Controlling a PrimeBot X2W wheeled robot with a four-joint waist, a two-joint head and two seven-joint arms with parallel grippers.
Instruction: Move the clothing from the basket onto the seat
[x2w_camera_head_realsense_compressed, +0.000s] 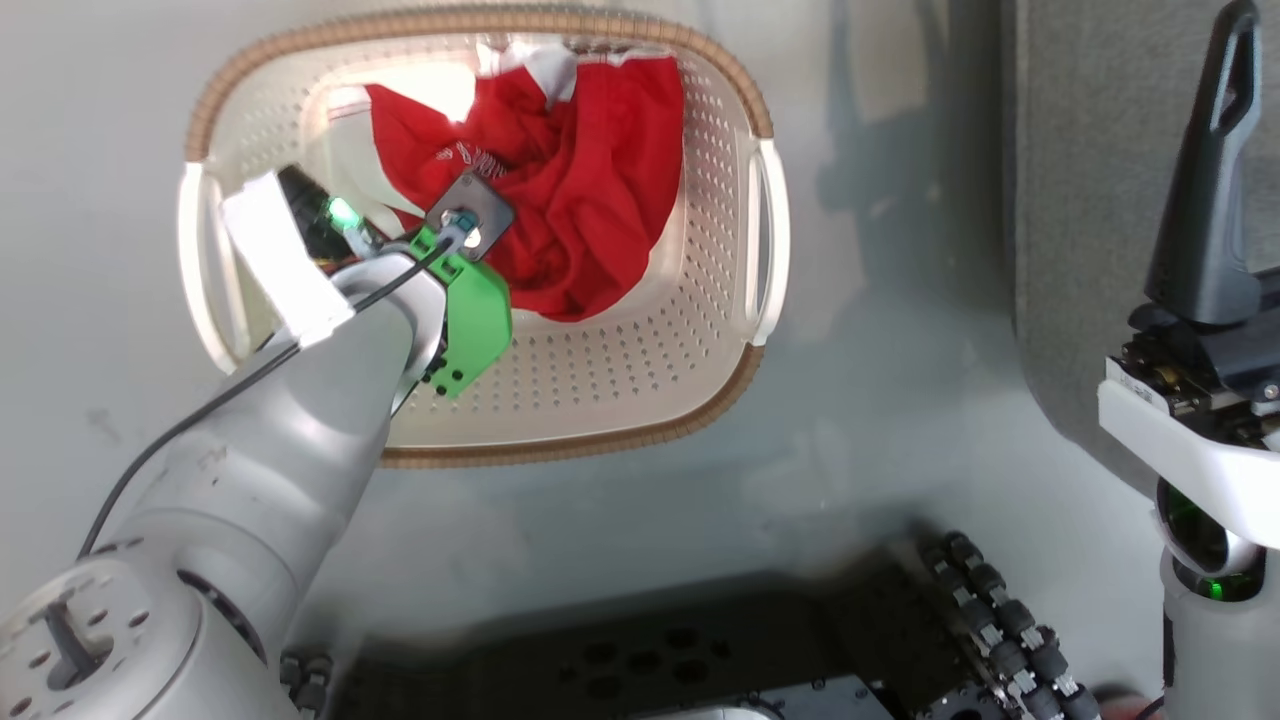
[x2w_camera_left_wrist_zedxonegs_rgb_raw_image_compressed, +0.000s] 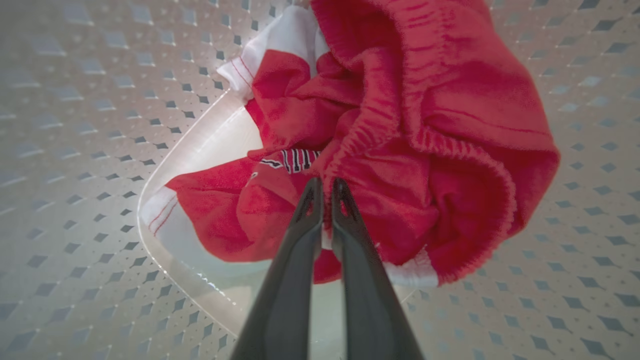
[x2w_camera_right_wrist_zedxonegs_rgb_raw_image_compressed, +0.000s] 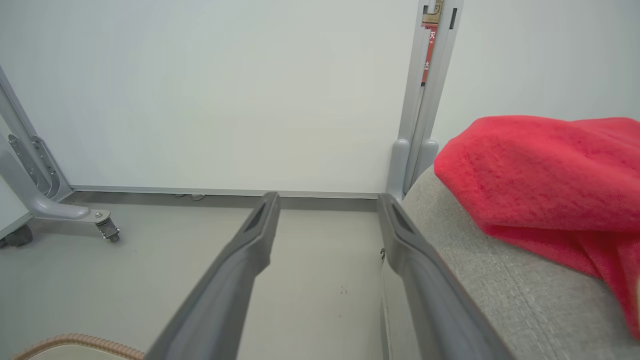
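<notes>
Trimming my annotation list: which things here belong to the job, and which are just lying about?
Job: red clothing, laundry basket, grey seat, red cloth on seat, left gripper shut on the clothing, open right gripper.
Lying about: wheeled frame leg, white wall panel.

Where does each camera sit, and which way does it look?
Head view: on the head, looking down into the basket of clothing; left forearm and right gripper show.
Left wrist view: on the left wrist, looking into the basket along the left gripper, shut on the clothing.
Right wrist view: on the right wrist, looking along its open fingers across the floor to a wall; a red garment lies on the seat.
Shared: head and left wrist views both show the basket and clothing.
</notes>
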